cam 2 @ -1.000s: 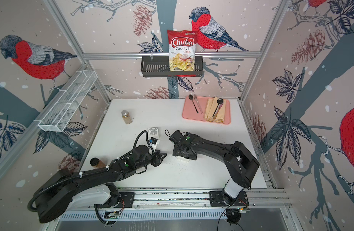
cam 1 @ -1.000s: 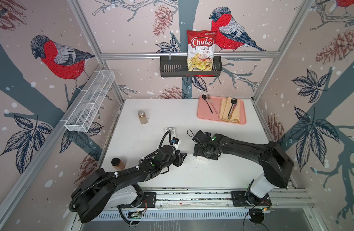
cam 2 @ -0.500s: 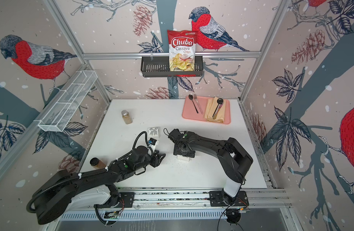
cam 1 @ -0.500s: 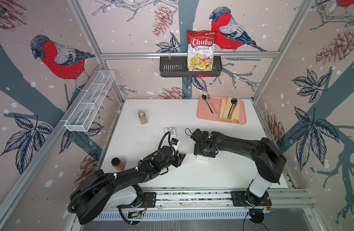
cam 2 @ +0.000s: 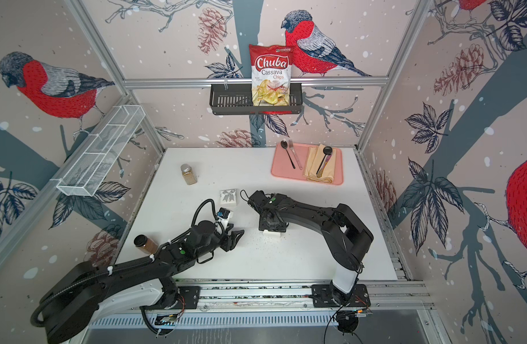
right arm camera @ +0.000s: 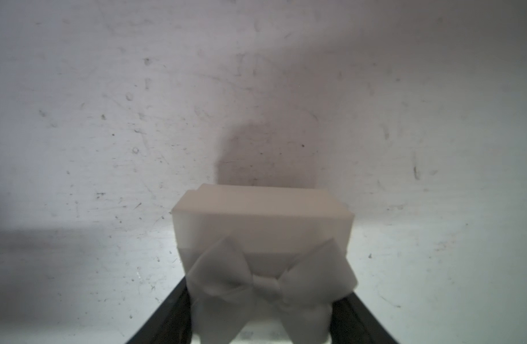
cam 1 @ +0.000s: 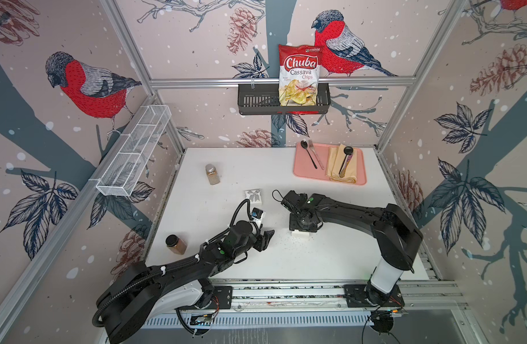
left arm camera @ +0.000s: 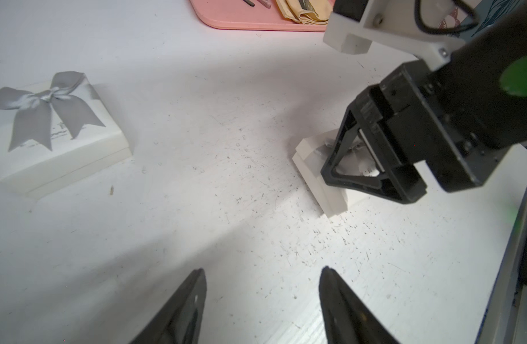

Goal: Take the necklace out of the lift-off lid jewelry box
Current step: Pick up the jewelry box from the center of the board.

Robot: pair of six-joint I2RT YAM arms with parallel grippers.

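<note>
A white lift-off lid jewelry box [cam 1: 300, 233] [cam 2: 271, 232] [left arm camera: 319, 175] with a grey bow [right arm camera: 268, 283] stands mid-table. My right gripper [cam 1: 302, 225] [cam 2: 271, 225] [left arm camera: 360, 166] [right arm camera: 268, 286] reaches down over it, with a finger pressed against each side of the lid. The necklace is hidden. My left gripper [cam 1: 266, 238] [cam 2: 237, 235] [left arm camera: 263, 271] hovers open and empty over the table, a short way to the left of the box. A second white box with a grey bow [cam 1: 253, 196] [cam 2: 228, 196] [left arm camera: 53, 131] lies closed further back.
At the back left stands a spice jar [cam 1: 212, 174], and a brown jar [cam 1: 176, 244] sits by the left edge. A pink tray [cam 1: 301, 175] with cutlery and a napkin lies at the back right. A wire basket [cam 1: 134, 155] hangs on the left wall.
The right gripper's jaws have narrowed onto the box's sides and its arm has drawn in slightly. The left gripper's jaws have opened a little wider.
</note>
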